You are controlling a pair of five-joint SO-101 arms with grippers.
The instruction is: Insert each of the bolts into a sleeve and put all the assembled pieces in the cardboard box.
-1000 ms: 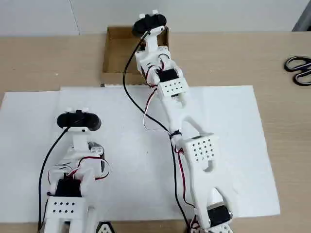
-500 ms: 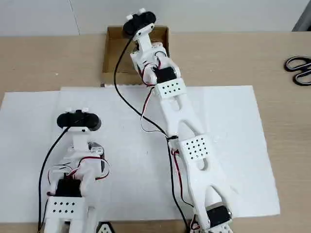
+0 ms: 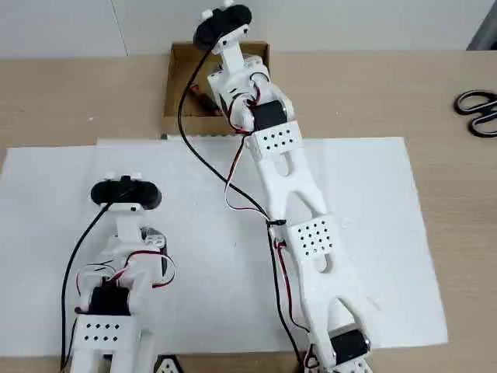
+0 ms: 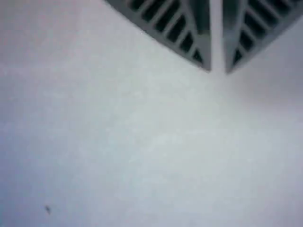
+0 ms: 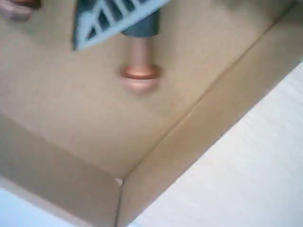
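**Right arm** (image 3: pixel 299 210): stretched nearly full length across the white paper sheet (image 3: pixel 373 202), with its wrist over the cardboard box (image 3: pixel 180 74) and tipped down into it.

**Left arm** (image 3: pixel 124 256): folded back on itself, well apart from the cardboard box, with its wrist pointing down at the paper sheet.

**Right tool** (image 5: pixel 128 21): inside the cardboard box, above its floor and near a corner where two walls meet. One ribbed grey finger (image 5: pixel 106 19) shows, lying across a dark sleeve (image 5: pixel 142 27). The sleeve juts from under that finger. A copper-coloured bolt (image 5: pixel 140 71) is seated in it, head outward, and casts a blurred shadow on the box floor just beneath. The right tool is not clamped on the sleeve; its second finger is hidden. A second copper-coloured piece (image 5: pixel 19 7), blurred, lies on the box floor away from the corner.

**Left tool** (image 4: pixel 218 68): fingers drawn together with only a thin slit between the tips, gripping nothing, just above the paper sheet.

**Scissors** (image 3: pixel 475 109): on the bare tabletop (image 3: pixel 78 93), well apart from the cardboard box.
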